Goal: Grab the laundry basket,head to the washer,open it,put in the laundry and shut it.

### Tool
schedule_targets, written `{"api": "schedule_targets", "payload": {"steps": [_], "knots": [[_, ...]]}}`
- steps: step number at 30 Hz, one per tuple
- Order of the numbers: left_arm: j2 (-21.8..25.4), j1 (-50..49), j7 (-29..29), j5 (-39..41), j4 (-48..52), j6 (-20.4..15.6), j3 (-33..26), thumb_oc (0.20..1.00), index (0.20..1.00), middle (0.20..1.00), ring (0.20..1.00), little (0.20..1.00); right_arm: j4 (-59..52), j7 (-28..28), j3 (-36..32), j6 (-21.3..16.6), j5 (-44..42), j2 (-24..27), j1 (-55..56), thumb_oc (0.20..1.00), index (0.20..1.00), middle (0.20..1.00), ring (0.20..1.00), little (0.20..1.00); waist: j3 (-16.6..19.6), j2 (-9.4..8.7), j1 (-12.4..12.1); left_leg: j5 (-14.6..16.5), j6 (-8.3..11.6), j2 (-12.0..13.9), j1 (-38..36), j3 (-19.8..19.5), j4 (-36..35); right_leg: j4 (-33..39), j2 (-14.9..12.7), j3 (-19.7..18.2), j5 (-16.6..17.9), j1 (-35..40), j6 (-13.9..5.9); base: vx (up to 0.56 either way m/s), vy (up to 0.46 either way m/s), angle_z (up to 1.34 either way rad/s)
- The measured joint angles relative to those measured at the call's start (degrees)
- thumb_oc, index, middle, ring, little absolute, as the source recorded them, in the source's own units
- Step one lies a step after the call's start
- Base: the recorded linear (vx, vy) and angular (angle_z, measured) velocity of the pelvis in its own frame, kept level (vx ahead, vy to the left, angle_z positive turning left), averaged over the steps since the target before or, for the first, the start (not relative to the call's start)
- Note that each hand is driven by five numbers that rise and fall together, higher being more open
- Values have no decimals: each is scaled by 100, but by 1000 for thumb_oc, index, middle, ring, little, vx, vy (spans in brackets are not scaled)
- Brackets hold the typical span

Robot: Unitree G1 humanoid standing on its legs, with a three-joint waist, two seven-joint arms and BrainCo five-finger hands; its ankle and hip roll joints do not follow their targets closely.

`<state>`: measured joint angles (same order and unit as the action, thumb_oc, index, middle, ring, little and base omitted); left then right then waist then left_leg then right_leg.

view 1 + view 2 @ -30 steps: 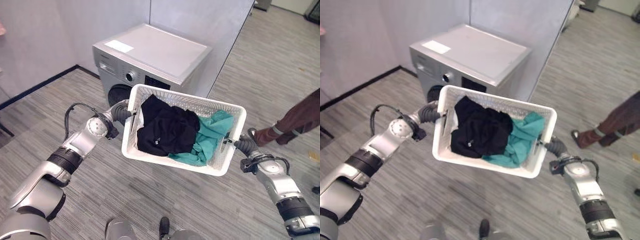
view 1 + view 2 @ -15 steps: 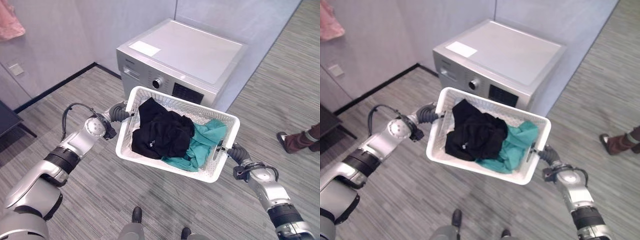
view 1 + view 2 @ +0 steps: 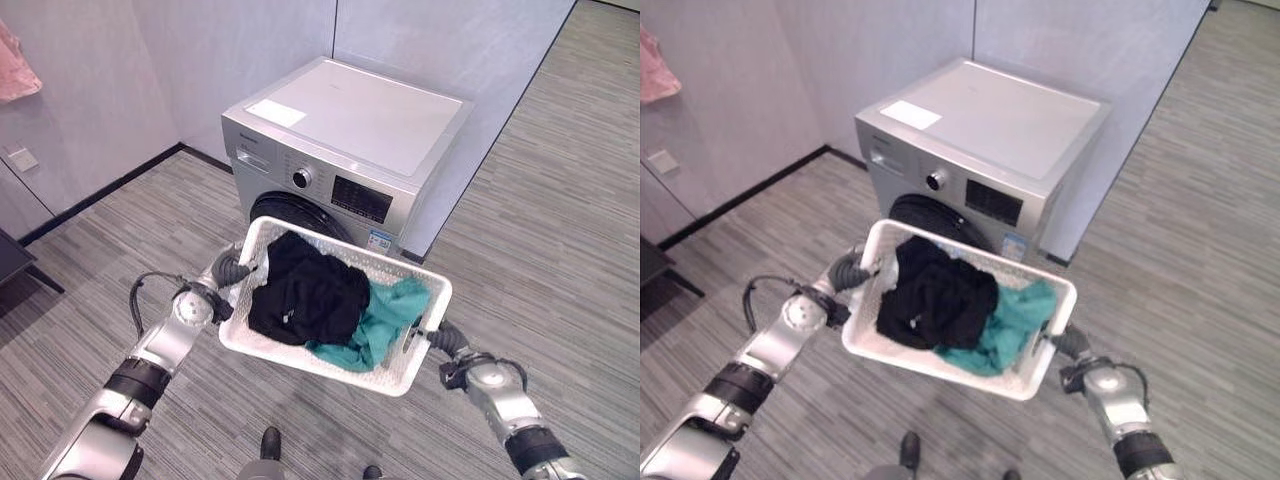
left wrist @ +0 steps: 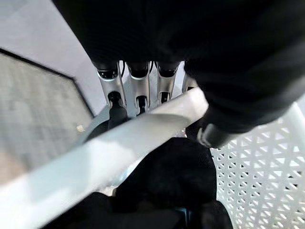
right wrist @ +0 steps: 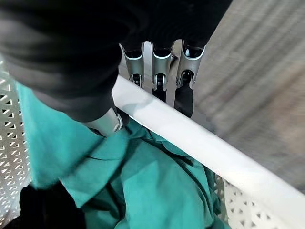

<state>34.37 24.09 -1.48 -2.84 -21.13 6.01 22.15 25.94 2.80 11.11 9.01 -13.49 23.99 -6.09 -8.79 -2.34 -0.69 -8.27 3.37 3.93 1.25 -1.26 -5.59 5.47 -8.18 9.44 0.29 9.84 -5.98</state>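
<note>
Gripping basket rim: left hand, right hand.

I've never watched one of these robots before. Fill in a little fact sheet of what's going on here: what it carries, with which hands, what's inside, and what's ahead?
Carried: white laundry basket, held off the floor
Left hand: fingers curled round the basket's rim
Right hand: fingers curled round the opposite rim
Contents: black garment and teal garment
Ahead: silver front-loading washer, door shut, against the wall
Floor: grey striped carpet
</note>
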Motion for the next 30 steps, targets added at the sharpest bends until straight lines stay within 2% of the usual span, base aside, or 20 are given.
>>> {"api": "schedule_targets", "payload": {"steps": [12,16,19,21,23,26,27,30], "knots": [[-98,-132,-5,0,7,39,-232,200,200,200,200,200,-339,-7,24,45,82,-2,163,200,200,200,200,200,2,2,7,0,2,12,3,-5,-1,0,7,-3,-7,-6,7,3,-1,0],[-76,-133,-9,-13,148,42,-539,200,200,200,200,200,-1172,-8,-42,115,82,146,384,200,200,200,200,200,4,1,4,-20,4,21,109,-12,2,-16,20,-2,7,-107,-8,-44,3,1],[45,-188,-4,-185,630,48,-651,200,200,200,200,200,-1734,12,-285,171,80,273,563,200,200,200,200,200,4,-11,-24,-29,18,15,159,-39,0,-46,34,22,7,-134,-9,-40,-14,6],[258,-345,10,-288,1312,8,-880,200,200,200,200,200,-2665,124,-627,182,78,520,961,200,200,200,200,200,-22,-71,-12,-79,47,20,266,-151,23,-50,52,92,10,-193,-13,-22,-18,20],[371,-421,33,-312,1549,-35,-944,200,200,200,200,200,-2796,166,-792,182,76,522,974,200,200,200,200,200,6,-138,-18,-77,49,23,261,-166,23,-50,61,91,10,-181,-13,-14,-33,7],[606,-1175,206,-454,2484,-206,-1583,200,200,200,200,200,-3480,487,-1157,161,-28,579,1344,200,200,200,200,200,-74,-320,-24,-70,42,39,267,-191,23,-47,82,89,2,-178,-8,1,-49,3],[597,-1259,252,-452,2559,-220,-1638,200,200,200,200,200,-3495,523,-1178,142,-36,586,1410,200,200,200,200,200,-71,-362,-69,-71,48,49,263,-221,23,-46,97,92,-8,-160,-14,13,-91,11],[857,-1612,462,-437,2983,-248,-1876,200,200,200,200,200,-3712,750,-1222,138,-282,979,1538,200,200,200,200,200,-121,-459,-168,-79,93,94,272,-301,23,1,157,143,-31,-124,4,3,-45,10]]}}
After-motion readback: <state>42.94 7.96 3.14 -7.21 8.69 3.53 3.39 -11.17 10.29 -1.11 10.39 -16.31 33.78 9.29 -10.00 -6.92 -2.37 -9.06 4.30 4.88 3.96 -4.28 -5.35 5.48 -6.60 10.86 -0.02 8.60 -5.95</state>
